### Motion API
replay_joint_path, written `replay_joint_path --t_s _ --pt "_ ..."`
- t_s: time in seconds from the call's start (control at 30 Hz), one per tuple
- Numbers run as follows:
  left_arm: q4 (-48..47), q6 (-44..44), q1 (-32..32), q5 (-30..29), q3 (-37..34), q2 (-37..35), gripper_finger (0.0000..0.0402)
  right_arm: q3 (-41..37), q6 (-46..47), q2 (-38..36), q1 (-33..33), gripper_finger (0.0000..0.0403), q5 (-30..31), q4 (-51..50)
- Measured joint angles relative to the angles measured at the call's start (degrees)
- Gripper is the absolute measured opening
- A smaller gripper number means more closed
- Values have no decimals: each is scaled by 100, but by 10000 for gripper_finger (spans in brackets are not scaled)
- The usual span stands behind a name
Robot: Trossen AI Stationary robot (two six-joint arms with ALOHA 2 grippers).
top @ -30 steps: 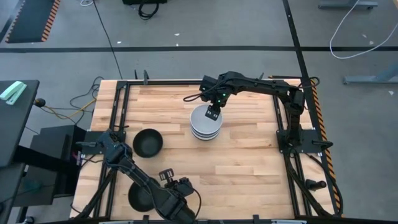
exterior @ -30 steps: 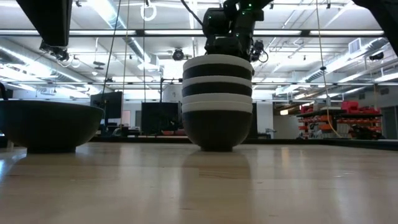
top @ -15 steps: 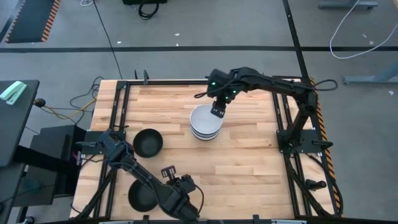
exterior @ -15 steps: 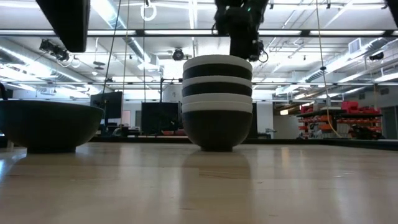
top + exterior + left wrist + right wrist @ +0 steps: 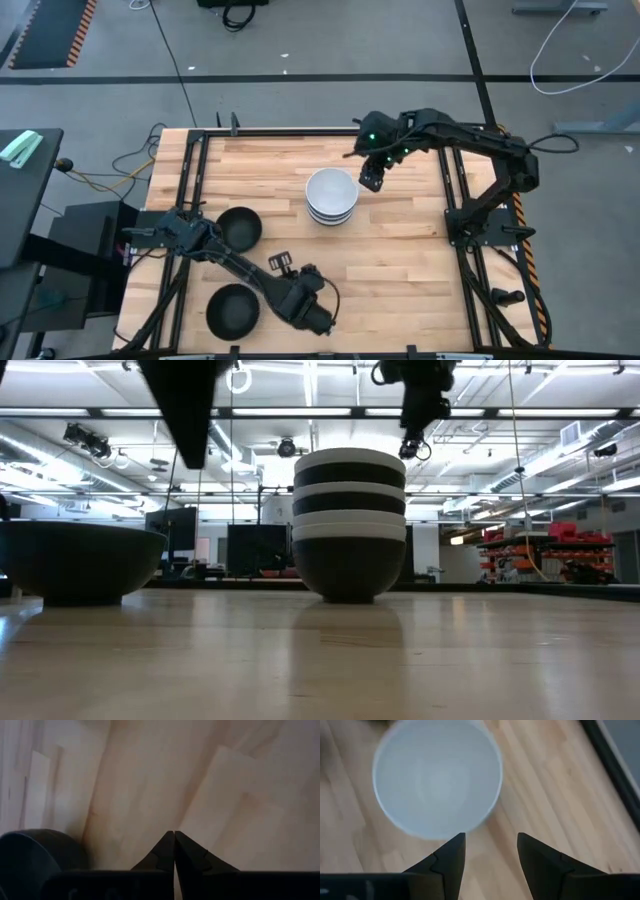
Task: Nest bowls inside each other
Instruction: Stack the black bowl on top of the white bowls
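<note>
A stack of nested bowls [image 5: 331,195], black and white in turn with a white one on top [image 5: 437,780], rests on its base mid-table [image 5: 350,525]. Two single black bowls sit on their bases toward the left: one [image 5: 239,228] [image 5: 80,560] and one near the near edge [image 5: 232,310] [image 5: 30,857]. My right gripper [image 5: 370,182] [image 5: 490,847] hovers open just right of the stack's rim, above it [image 5: 420,415]. My left gripper [image 5: 318,318] [image 5: 174,851] is shut over bare wood to the right of the near black bowl.
A black metal frame [image 5: 455,200] borders the wooden table top on the left, right and far sides. Bare wood lies to the right of the stack and across the near right part of the table [image 5: 400,290]. Cables lie on the floor beyond.
My right gripper has come off the top of the stack, risen and moved toward the table's right edge; the stack has stayed put. My left gripper has moved a little toward the far side of the table.
</note>
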Motion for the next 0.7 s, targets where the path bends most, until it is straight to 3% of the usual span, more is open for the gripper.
replay_joint_path --t_s 0.27,0.43,0.7 --pt "0 117 569 41 0 -55 31 -1210 132 -721 486 185 131 7" --pt "0 245 917 189 2 -225 36 -2002 477 -1360 927 185 456 53" --pt "0 583 1533 613 2 -437 33 -3325 1076 -2247 1672 185 468 591"
